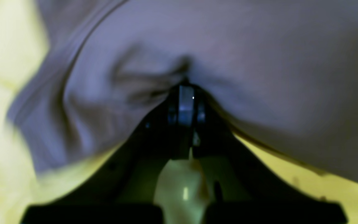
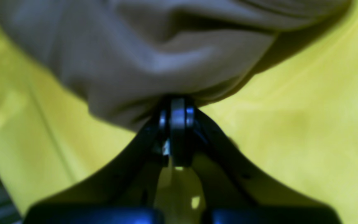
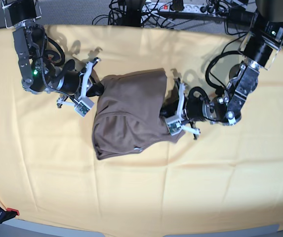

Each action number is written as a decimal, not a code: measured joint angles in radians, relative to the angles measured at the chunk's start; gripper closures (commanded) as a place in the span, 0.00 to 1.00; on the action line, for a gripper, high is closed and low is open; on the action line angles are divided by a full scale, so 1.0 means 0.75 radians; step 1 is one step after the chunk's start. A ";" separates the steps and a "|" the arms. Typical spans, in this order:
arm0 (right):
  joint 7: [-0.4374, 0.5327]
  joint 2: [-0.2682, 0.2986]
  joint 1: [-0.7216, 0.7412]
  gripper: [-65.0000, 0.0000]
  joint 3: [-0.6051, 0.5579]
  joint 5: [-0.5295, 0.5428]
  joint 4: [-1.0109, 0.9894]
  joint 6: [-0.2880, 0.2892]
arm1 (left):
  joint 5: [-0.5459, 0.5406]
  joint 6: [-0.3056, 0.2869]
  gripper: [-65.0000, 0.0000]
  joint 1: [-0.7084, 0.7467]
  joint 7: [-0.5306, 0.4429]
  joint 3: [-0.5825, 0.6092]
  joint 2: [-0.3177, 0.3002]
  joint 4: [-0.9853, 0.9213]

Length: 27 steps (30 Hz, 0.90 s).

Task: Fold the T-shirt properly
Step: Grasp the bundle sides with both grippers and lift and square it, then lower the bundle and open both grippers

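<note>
Both arms reach in low from the two sides and bend toward the middle. The left gripper (image 1: pixel 185 93) has its jaws pressed tight together, pinching a bit of the T-shirt (image 3: pixel 131 111). The right gripper (image 2: pixel 178 109) is squeezed tight too, pinching the T-shirt's other side.

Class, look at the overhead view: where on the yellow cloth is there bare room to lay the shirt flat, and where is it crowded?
Bare yellow cloth stretches below the T-shirt to the near edge, and along both sides. It is crowded mid-table, where the right gripper and left gripper pinch the shirt's edges, and at the top, by cables.
</note>
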 measured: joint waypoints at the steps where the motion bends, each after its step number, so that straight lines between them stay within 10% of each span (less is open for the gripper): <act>1: -0.002 -0.001 -0.017 1.00 0.013 -0.001 0.022 -0.030 | 0.017 0.005 1.00 -0.017 -0.034 0.000 -0.002 -0.028; 12: 0.004 -0.043 -0.131 1.00 0.260 -0.009 0.136 -0.224 | 0.029 0.093 1.00 -0.123 0.071 -0.006 -0.009 -0.077; 16: 0.004 -0.103 -0.175 1.00 0.458 0.039 0.135 -0.243 | -0.308 0.104 1.00 -0.128 0.357 -0.114 -0.011 -0.066; 21: -0.123 -0.144 -0.240 1.00 0.720 0.544 0.135 0.083 | -0.978 0.001 1.00 -0.125 0.739 -0.332 -0.014 -0.061; 27: -0.363 -0.144 -0.286 1.00 1.003 0.908 0.136 0.074 | -1.434 -0.002 1.00 -0.021 1.074 -0.633 -0.015 -0.011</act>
